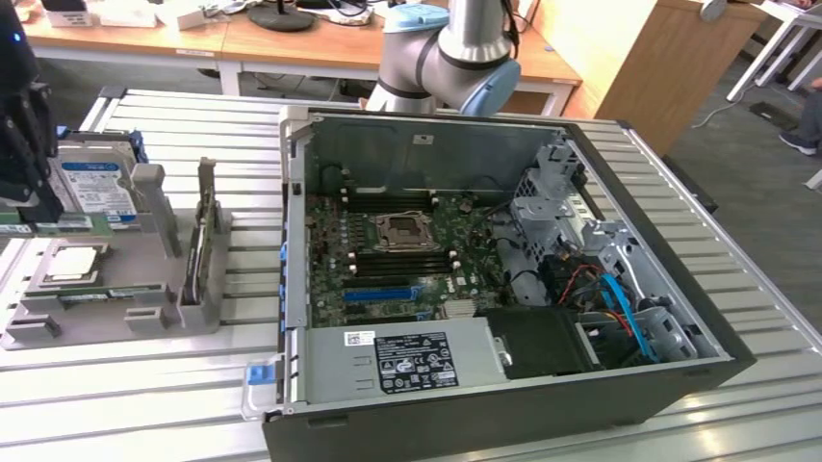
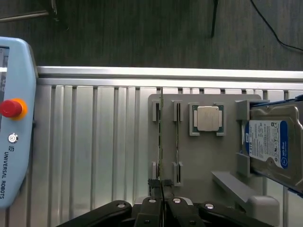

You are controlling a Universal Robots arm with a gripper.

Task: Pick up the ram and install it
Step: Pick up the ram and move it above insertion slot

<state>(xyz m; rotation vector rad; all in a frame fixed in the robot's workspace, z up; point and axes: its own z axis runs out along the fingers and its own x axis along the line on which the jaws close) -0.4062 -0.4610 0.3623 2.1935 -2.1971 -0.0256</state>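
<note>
A ribbed metal table (image 1: 154, 404) carries everything. The biggest thing on it is an open computer case (image 1: 514, 423), lying on its side towards the exterior view's right, with the green main board (image 1: 385, 269) bare inside and a grey power box (image 1: 398, 361) with a black label along its near edge. Behind the case rises the base of the robot arm (image 1: 449, 58), silver with pale blue caps. In the wrist view a pale blue control pad (image 2: 14, 118) with a red button lies on the table, well apart from the parts. At the exterior view's left, just beside the case, sits a grey holder (image 1: 206, 313) with slots and pockets. A hard drive (image 1: 90, 183) with a blue label stands tilted in the holder's far side. The ram (image 1: 206, 226) is held in the gripper's fingers, lifted clear of its slot in the holder. A square silver processor (image 1: 71, 262) lies flat in a pocket between the drive and the holder's near edge. The gripper (image 2: 162, 185) has its two fingers closed on the ram. In the wrist view their tips line up with the ram's thin top edge.
</note>
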